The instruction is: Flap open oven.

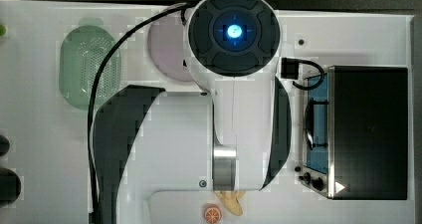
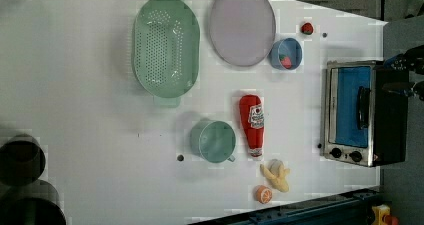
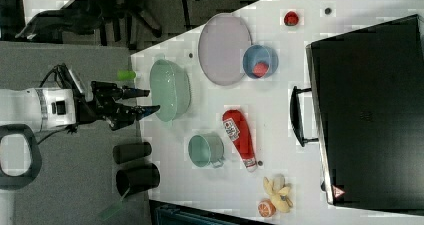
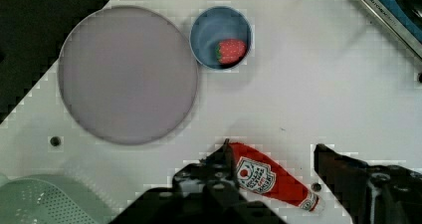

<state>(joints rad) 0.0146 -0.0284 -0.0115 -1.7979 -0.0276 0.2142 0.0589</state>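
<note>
Oven door closed, our gripper open and high above the table.

We hold the gripper [image 3: 142, 101] with its fingers spread and nothing between them, well apart from the oven [image 2: 362, 112], which stands at the left view's right edge of the white table [image 2: 90, 110], its blue flap door [image 2: 352, 105] shut and bar handle [image 2: 362, 107] untouched. In the wrist view we see the ketchup bottle [image 4: 271, 181] below our fingertips [image 4: 221, 157], with the blue bowl [image 4: 220, 37] holding a strawberry [image 4: 231, 51] beside the grey plate [image 4: 128, 74].
</note>
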